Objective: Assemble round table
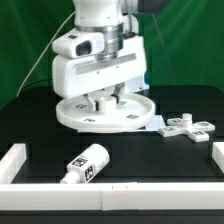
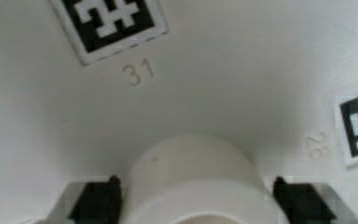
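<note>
The round tabletop disc (image 1: 75,117) hangs just above the black table, behind the centre. My gripper (image 1: 103,100) reaches straight down onto its middle. In the wrist view the disc's white face (image 2: 194,90) fills the picture, with the number 31 and two square tags. The rounded central hub (image 2: 194,175) sits between my black fingers (image 2: 101,198), which press against both its sides, so my gripper (image 2: 194,200) is shut on the hub. The short cylindrical leg (image 1: 84,163) lies on its side in front of the disc. The cross-shaped foot (image 1: 185,127) lies at the exterior view's right.
White border rails run along the front (image 1: 110,195), the exterior view's left (image 1: 20,160) and its right (image 1: 218,158). A green backdrop stands behind the table. A flat white piece (image 1: 160,122) shows between the disc and the foot.
</note>
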Motion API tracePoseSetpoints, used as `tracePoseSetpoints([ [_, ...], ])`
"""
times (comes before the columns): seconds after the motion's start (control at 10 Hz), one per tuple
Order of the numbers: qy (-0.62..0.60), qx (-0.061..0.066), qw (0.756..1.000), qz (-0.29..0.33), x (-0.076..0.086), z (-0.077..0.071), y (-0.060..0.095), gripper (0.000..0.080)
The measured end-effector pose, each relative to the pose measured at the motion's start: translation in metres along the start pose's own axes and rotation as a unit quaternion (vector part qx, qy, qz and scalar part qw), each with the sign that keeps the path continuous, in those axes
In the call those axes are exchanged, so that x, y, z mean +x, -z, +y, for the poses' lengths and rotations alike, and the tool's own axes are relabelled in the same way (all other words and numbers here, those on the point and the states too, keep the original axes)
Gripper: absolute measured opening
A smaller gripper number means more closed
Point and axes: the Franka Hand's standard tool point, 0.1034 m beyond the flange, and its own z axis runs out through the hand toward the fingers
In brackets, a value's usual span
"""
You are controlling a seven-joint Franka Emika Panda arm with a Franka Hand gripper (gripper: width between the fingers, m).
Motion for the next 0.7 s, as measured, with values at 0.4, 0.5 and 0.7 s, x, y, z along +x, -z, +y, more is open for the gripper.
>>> tracePoseSetpoints([
  [0.4, 0.014, 0.005, 1.000, 0.005, 0.015, 0.003, -0.005, 0.0406],
  [0.5, 0.008, 0.005, 1.000, 0.004, 0.016, 0.002, -0.005, 0.0406],
  [0.7, -0.016, 0.003, 1.000, 0.000, 0.051, -0.006, 0.005, 0.0406],
])
